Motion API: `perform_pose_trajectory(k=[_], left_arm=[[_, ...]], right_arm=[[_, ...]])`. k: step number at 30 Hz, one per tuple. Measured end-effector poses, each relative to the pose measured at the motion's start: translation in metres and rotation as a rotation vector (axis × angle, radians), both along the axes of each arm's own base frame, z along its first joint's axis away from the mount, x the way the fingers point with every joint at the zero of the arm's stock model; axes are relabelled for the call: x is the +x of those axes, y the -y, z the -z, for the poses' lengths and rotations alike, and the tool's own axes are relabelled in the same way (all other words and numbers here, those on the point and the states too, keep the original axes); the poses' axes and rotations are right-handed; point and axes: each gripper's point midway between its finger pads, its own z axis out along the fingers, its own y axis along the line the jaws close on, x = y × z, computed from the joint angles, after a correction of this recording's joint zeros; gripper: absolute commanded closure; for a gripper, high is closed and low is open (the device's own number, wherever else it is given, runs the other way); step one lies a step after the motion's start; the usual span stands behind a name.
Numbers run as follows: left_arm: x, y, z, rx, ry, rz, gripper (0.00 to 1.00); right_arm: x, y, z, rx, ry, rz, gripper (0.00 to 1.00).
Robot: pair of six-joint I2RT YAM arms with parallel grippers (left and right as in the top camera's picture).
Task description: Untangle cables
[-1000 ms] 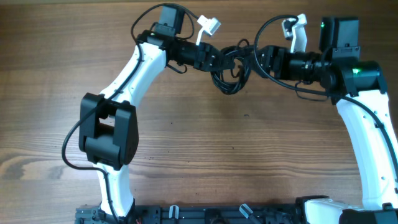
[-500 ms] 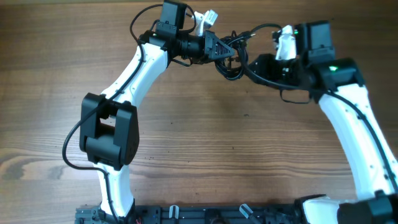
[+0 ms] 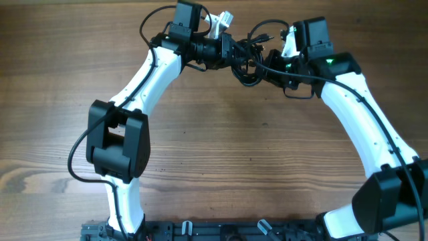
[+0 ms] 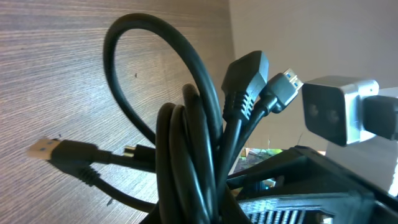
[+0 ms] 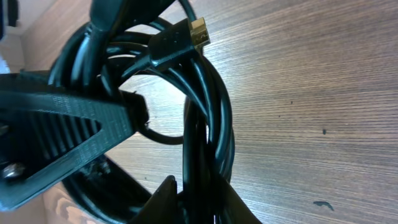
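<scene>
The cables [image 3: 249, 59] are a knotted bundle of thin black cords held above the table's far side between both arms. My left gripper [image 3: 234, 53] is shut on the bundle's left side. In the left wrist view the cables [image 4: 194, 149] rise from the hidden jaws, and two plug ends [image 4: 249, 81] stick up. My right gripper [image 3: 265, 61] is shut on the right side. Its fingers [image 5: 169, 198] pinch several strands of the cables [image 5: 211, 124]. A gold-tipped plug [image 5: 186, 36] points up to the right.
The wooden table [image 3: 221, 147] stretches below the bundle. The left gripper's ribbed black finger [image 5: 62, 134] sits close beside the right one's grip. A white camera mount sits behind the left gripper's fingers. The right arm's own thick cable [image 3: 301, 73] loops near the bundle.
My right gripper has moved left to the bundle and shut on its strands. The left gripper turned and shifted slightly forward, still holding the bundle.
</scene>
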Motion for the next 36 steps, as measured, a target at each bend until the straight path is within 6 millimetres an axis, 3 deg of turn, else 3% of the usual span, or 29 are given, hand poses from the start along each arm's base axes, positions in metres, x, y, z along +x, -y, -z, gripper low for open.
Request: perform_pose_trajectory(k=[2, 8, 11, 13, 15, 17, 19, 21, 23, 24, 25, 26, 27, 28, 30, 31, 36], left_arm=[[0.0, 0.001, 0.003, 0.013, -0.031, -0.02, 0.96], [0.002, -0.003, 0.009, 0.043, -0.075, -0.059, 0.96], [-0.01, -0.017, 0.035, 0.185, -0.206, -0.136, 0.96], [-0.02, -0.023, 0.042, 0.26, -0.265, -0.169, 0.96], [-0.026, -0.019, 0.027, 0.255, -0.266, -0.167, 0.96], [-0.029, -0.015, 0.008, 0.23, -0.237, -0.158, 0.96], [-0.038, -0.006, -0.005, 0.2, -0.231, -0.123, 0.96], [-0.043, 0.004, -0.008, 0.181, -0.221, -0.092, 0.96], [-0.03, -0.001, -0.002, 0.204, -0.164, -0.126, 0.96], [-0.017, -0.011, 0.006, 0.213, -0.132, -0.148, 0.96], [0.009, -0.034, 0.024, 0.219, -0.111, -0.205, 0.96], [0.021, -0.042, 0.023, 0.191, -0.062, -0.209, 0.96], [0.03, -0.045, 0.016, 0.153, -0.006, -0.195, 0.96], [0.033, -0.043, 0.002, 0.103, 0.064, -0.161, 0.96], [0.025, -0.037, -0.036, 0.032, 0.195, -0.088, 0.96], [0.02, -0.037, -0.052, 0.015, 0.245, -0.068, 0.96], [-0.02, -0.044, -0.145, -0.021, 0.519, -0.018, 0.96]], right_arm=[[0.002, 0.0, 0.007, -0.002, -0.017, 0.004, 0.96], [0.008, -0.004, 0.004, -0.018, 0.055, -0.069, 0.96], [-0.001, -0.01, -0.002, -0.026, 0.101, -0.161, 0.96], [-0.015, -0.011, -0.029, -0.019, 0.175, -0.195, 0.96], [-0.029, -0.008, -0.073, -0.01, 0.294, -0.194, 0.96], [-0.043, 0.003, -0.101, -0.018, 0.342, -0.133, 0.96], [-0.066, 0.023, -0.109, -0.05, 0.293, -0.018, 0.96], [-0.086, 0.043, -0.099, -0.102, 0.197, 0.086, 0.96], [-0.096, 0.057, -0.089, -0.153, 0.132, 0.139, 0.96], [-0.101, 0.072, -0.093, -0.192, 0.132, 0.184, 0.96], [-0.102, 0.075, -0.094, -0.204, 0.133, 0.191, 0.95], [-0.102, 0.075, -0.091, -0.214, 0.117, 0.192, 0.93], [-0.099, 0.075, -0.088, -0.22, 0.112, 0.184, 0.89], [-0.093, 0.07, -0.086, -0.214, 0.124, 0.153, 0.75], [-0.073, 0.044, -0.101, -0.155, 0.255, -0.003, 0.45], [-0.067, 0.035, -0.111, -0.133, 0.326, -0.067, 0.39], [-0.046, 0.018, -0.146, -0.102, 0.542, -0.166, 0.34]])
